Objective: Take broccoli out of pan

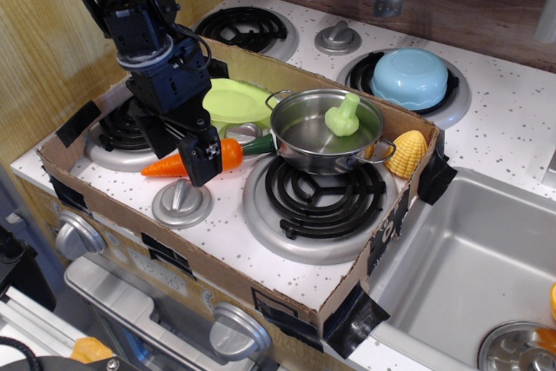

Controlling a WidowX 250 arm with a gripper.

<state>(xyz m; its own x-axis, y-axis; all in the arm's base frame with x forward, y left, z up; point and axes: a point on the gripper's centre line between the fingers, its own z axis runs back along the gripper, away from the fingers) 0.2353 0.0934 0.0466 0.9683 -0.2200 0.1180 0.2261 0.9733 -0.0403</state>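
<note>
The broccoli (343, 116), a pale lime-green toy floret, lies inside the pan (304, 132), a shiny steel pot with wire loop handles that stands on the back edge of the front right burner. My black gripper (185, 149) hangs to the left of the pan, low over an orange carrot (165, 165). Its jaws look apart and hold nothing. One finger (202, 157) covers the middle of the carrot. The gripper is about a pan's width away from the broccoli.
A light-green plate (233, 100) lies behind the gripper. Yellow corn (407, 154) leans by the pan's right side. A light-blue bowl (410, 77) sits upside down on the back right burner. A cardboard wall (261, 288) fences the stove top. A sink (469, 275) is at right.
</note>
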